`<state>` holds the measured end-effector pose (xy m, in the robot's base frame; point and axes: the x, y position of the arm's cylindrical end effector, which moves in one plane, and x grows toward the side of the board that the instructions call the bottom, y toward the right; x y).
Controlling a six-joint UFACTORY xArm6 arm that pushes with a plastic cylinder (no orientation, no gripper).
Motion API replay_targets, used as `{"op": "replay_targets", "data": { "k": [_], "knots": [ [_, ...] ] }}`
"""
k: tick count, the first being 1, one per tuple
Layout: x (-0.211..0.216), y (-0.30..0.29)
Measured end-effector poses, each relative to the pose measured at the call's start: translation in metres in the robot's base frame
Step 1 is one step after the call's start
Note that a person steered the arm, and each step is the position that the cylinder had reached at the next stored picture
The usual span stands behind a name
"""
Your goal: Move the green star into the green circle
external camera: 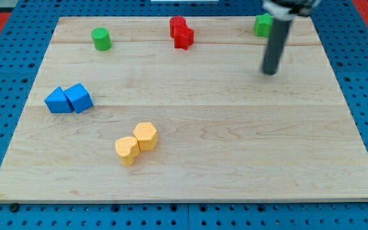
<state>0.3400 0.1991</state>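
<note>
The green star (262, 25) is seen at the frame's upper right, partly hidden by the rod. The tip (270, 72) is placed just below it. No gripper is fitted. The green circle (101, 39) is found upper left.

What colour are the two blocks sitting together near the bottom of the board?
Yellow. The two yellow blocks touch each other, clearest in the camera view.

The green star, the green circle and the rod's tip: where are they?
green star (262, 25): camera view, on its visible left part beside the rod.
green circle (101, 39): camera view, on its front side.
my tip (270, 72): camera view, on the rod's very end.
</note>
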Motion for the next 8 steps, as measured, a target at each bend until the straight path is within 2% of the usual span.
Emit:
{"op": "replay_targets", "data": {
  "k": [1,2,3,5,7,8],
  "knots": [
    [-0.056,0.072],
    [-0.118,0.066],
    [-0.145,0.03],
    [-0.102,-0.036],
    [-0.116,-0.032],
    [-0.099,-0.058]
  ]
}}
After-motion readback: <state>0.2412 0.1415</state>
